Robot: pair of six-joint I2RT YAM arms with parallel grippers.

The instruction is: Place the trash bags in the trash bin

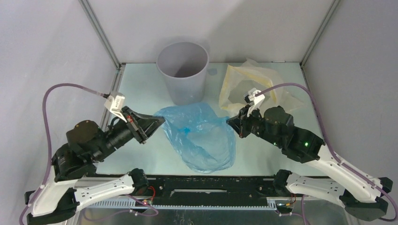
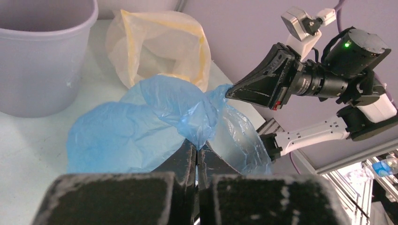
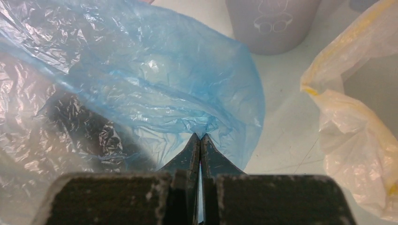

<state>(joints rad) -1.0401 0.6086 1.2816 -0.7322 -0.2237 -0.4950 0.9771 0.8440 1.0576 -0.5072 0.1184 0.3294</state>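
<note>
The blue trash bag hangs stretched between both grippers in front of the trash bin. My left gripper is shut on the bag's left edge, and the blue film bunches at its closed tips. My right gripper is shut on the bag's right edge, its tips pinching the crinkled film. The grey-lavender bin stands upright behind the bag, its base in the right wrist view. Its inside looks empty from above.
A pale yellow translucent bag lies at the back right, beside the bin. Grey walls and metal posts enclose the table on three sides. The arm bases and a black rail line the near edge.
</note>
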